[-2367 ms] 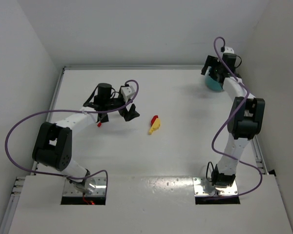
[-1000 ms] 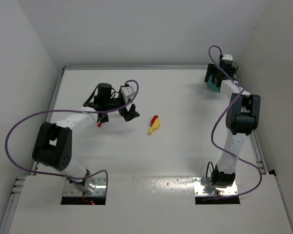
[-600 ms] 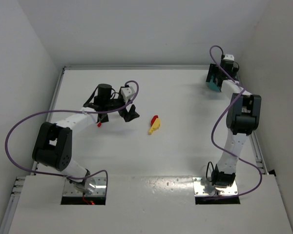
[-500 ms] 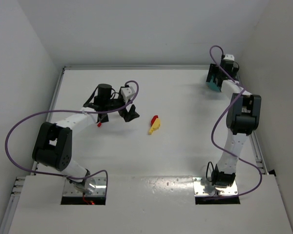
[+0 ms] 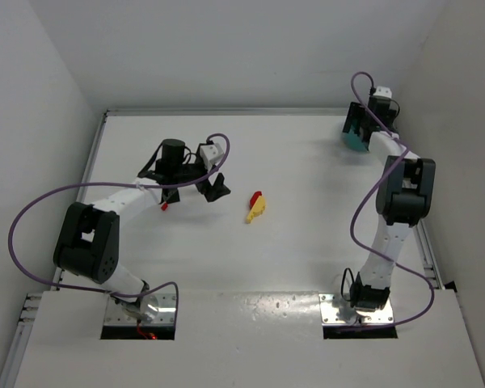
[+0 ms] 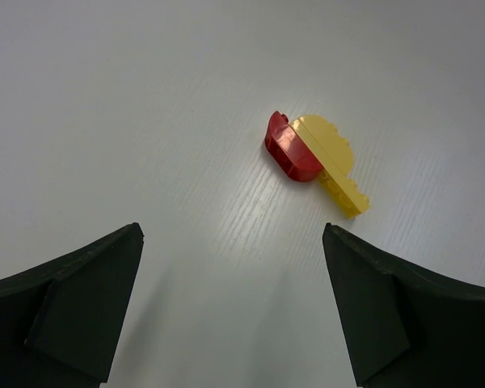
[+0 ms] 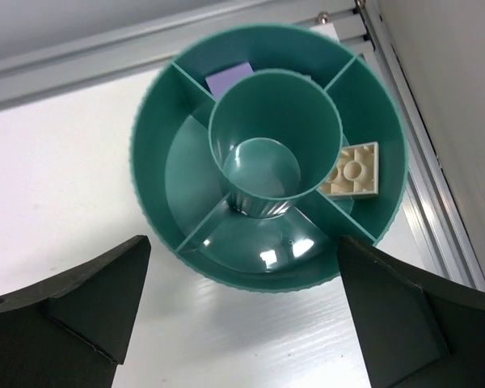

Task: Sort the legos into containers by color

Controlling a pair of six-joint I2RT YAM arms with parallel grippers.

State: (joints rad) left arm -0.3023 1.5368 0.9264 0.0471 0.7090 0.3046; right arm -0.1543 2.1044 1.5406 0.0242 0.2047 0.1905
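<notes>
White desk, white walls all round. We see the left hand wide open with nothing in it, hovering above bare desk just short of the red lego. Red lego touches the yellow lego; the pair sits mid-desk. We also spot a small red piece beside the left arm. Right hand is spread fully, also gripping nothing, directly above the teal bowl in the far right corner by the rail. Bowl is upright: purple lego in the far compartment, pale cream lego in the right one.
</notes>
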